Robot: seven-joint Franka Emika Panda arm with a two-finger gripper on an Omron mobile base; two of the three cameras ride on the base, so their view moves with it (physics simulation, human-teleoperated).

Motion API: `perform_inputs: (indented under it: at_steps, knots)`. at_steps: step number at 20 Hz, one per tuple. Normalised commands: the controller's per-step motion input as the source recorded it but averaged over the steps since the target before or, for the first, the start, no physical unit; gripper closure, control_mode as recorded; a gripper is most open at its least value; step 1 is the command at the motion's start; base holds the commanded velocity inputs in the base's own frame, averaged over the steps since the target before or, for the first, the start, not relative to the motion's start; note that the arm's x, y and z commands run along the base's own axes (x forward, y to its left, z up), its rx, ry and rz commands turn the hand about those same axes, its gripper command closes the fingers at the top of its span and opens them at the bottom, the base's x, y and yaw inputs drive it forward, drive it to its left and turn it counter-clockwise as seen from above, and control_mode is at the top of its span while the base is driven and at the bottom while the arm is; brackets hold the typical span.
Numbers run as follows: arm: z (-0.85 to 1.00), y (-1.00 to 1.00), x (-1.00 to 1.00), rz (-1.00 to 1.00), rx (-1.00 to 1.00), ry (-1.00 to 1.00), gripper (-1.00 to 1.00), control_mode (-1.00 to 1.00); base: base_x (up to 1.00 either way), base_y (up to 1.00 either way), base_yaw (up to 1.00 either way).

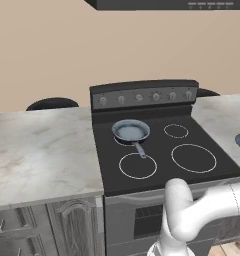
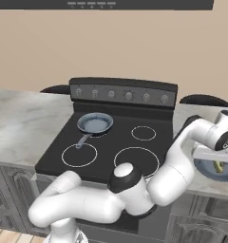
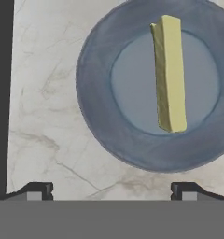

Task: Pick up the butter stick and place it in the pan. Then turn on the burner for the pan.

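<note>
A: Nearest the hand?
B: The claw, tips spread wide and holding nothing, hovers over a blue-grey plate on the marbled table. The butter stick, a pale-yellow bar, lies across the plate's well.
A: Anything blocking?
B: No. From the right base camera, the arm's bent elbow stands before the cooktop.
A: Farther off?
B: The pan sits on the rear-left burner of the black glass cooktop, its handle pointing toward the front.
</note>
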Motion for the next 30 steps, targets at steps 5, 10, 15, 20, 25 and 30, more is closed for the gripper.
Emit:
perform_inputs:
  at_steps: [5, 10, 15, 20, 25, 30]
  knots:
    - [-0.12, -0.20, 0.14, 0.00, 0.00, 0.00, -1.00, -1.00, 0.00, 0.00, 0.00]
    - [-0.09, -0.14, 0.15, 0.00, 0.00, 0.00, -1.00, -1.00, 0.00, 0.00, 0.00]
    - [-0.10, -0.09, 0.15, 0.00, 0.00, 0.00, -1.00, -1.00, 0.00, 0.00, 0.00]
    - [-0.11, -0.08, 0.17, 0.00, 0.00, 0.00, -1.00, -1.00, 0.00, 0.00, 0.00]
    - [-0.10, -0.11, 0.19, 0.00, 0.00, 0.00, -1.00, -1.00, 0.00, 0.00, 0.00]
    - [-0.10, -0.16, 0.15, 0.00, 0.00, 0.00, -1.00, -1.00, 0.00, 0.00, 0.00]
